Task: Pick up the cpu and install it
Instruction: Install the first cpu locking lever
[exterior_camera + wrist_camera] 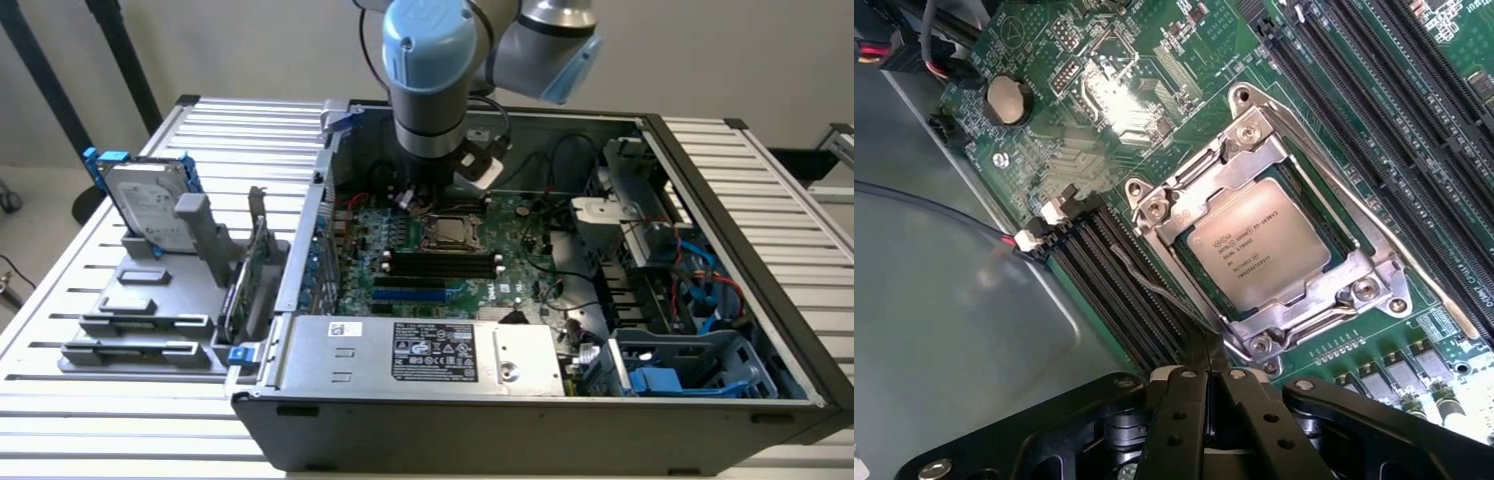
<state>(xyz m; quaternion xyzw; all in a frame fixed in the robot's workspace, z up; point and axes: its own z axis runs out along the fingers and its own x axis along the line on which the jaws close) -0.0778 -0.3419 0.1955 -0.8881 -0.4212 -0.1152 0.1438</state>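
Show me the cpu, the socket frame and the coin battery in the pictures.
cpu (pixel 1259 250): wrist view, middle of its silver top.
socket frame (pixel 1304 318): wrist view, metal bar between two screws.
coin battery (pixel 1007 100): wrist view, centre of its round face.

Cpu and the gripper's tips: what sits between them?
Wrist view: the socket frame's metal rim and a thin wire lever lie between gripper and cpu.

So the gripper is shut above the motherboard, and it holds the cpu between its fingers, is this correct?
Not fully. The gripper is shut above the motherboard, but the cpu is not between its fingers. It lies flat inside the socket frame, apart from the gripper. The wrist view shows this.
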